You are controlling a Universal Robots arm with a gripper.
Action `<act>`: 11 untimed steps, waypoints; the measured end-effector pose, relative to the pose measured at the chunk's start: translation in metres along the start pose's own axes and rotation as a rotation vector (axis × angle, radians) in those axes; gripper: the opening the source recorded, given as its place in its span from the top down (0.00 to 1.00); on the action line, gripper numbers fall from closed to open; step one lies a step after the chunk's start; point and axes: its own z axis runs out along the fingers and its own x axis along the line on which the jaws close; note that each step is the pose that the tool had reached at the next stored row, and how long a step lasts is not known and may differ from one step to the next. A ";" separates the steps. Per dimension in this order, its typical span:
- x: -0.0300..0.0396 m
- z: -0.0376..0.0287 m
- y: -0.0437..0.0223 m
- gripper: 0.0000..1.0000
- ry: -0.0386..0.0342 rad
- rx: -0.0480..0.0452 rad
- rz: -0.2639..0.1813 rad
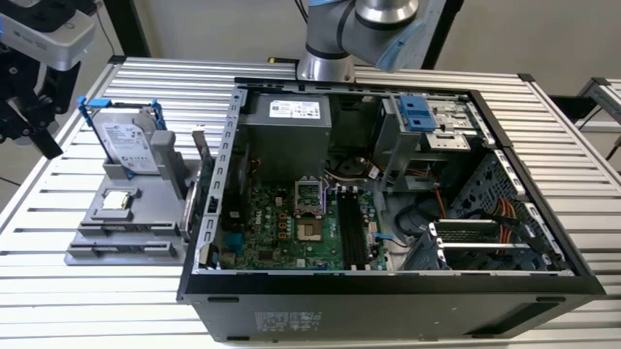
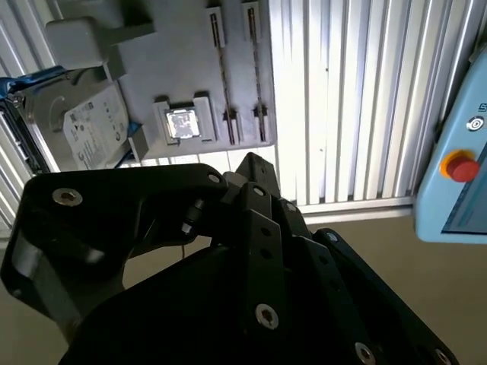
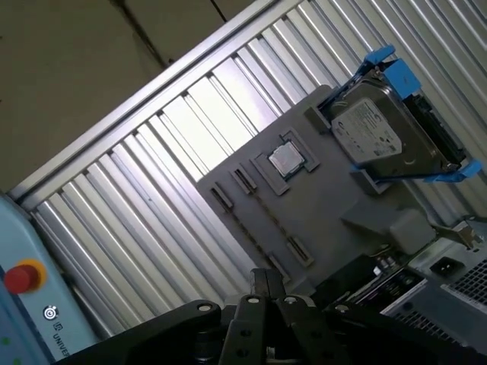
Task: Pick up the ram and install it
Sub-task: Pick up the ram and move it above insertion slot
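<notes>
Ram (image 1: 202,151) stands on edge at the rim of the grey holder (image 1: 107,233). In the exterior view it is one of two thin dark strips at the holder's front, one end near the open computer case's (image 1: 388,291) wall, so you have little room on that side. Behind it the hard drive (image 1: 126,142) stands, upright in its blue frame, with the CPU chip (image 1: 116,200) lying flat at 11 to 12 o'clock from the ram.

Bare desk (image 1: 58,291) slats lie open at 6 and 9 o'clock of the holder. Inside the case the black slots (image 1: 351,236) sit mid-board, with cables and a drive cage at 3 o'clock.

From the ram, your gripper (image 1: 43,144) hangs at 10 to 11 o'clock, well apart, above the desk's edge. The frame cuts it off, but it is clenched. In both wrist views its dark linkage (image 2: 255,228) (image 3: 266,319) hides the near ground. The ram's colour and chips are hard to make out.
</notes>
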 end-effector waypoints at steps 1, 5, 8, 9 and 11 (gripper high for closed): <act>0.0000 0.0000 0.0000 1.00 0.0004 -0.0001 -0.007; 0.0000 0.0000 0.0000 1.00 0.0018 -0.0005 -0.037; 0.0000 0.0000 0.0000 1.00 0.0029 -0.0008 -0.059; 0.0000 0.0000 0.0000 1.00 0.0033 -0.0009 -0.066; 0.0000 0.0000 0.0000 1.00 0.0040 -0.0011 -0.081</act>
